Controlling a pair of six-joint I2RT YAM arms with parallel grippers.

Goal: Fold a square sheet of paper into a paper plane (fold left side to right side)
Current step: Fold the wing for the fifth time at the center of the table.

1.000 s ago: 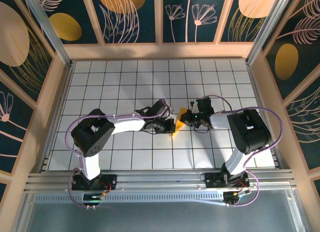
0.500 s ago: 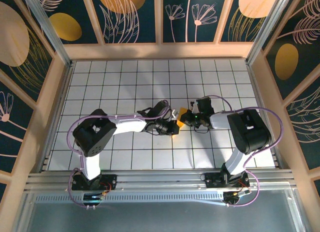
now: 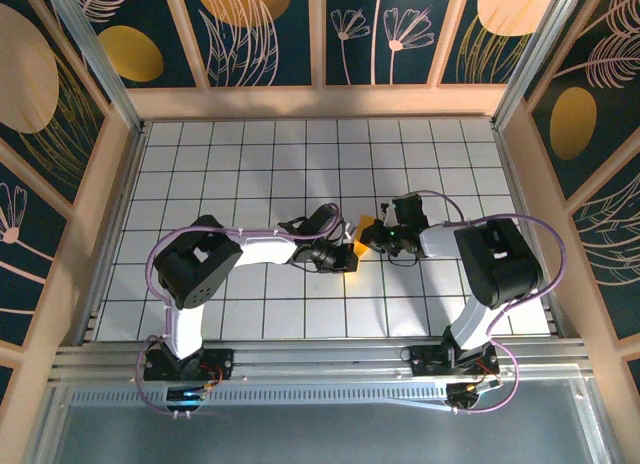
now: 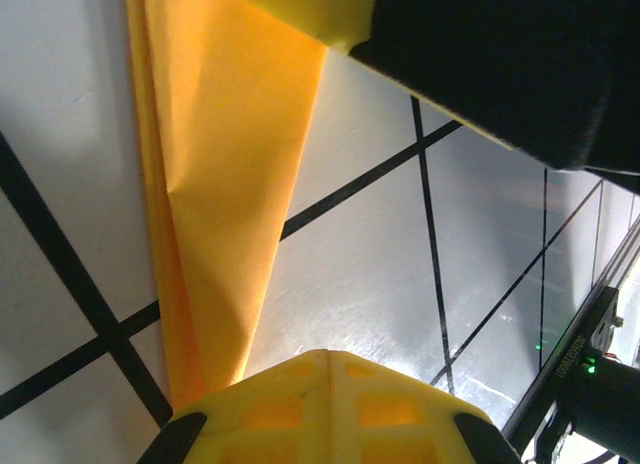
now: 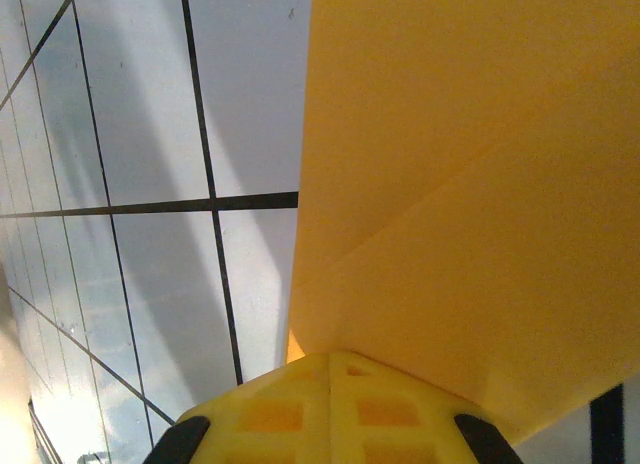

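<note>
The orange-yellow paper (image 3: 362,227) is folded into a narrow pointed shape on the tiled floor between the two grippers. In the left wrist view the paper (image 4: 215,174) runs as a long tapering strip with a centre crease, and its point goes under my left gripper (image 4: 325,356), whose fingers are shut together. My left gripper (image 3: 347,254) covers the paper's near end. My right gripper (image 3: 380,236) rests at the paper's right side. In the right wrist view the right gripper (image 5: 330,356) is shut, its tip lying over the wide folded paper (image 5: 470,194).
The white tiled floor (image 3: 250,164) has black grid lines and is boxed in by wooden walls (image 3: 320,102). The two grippers sit very close together at the middle. The right gripper's dark body (image 4: 500,54) looms at the top of the left wrist view.
My left gripper has slid right over the paper's near end, hiding more of it. The right gripper has stayed where it was.
</note>
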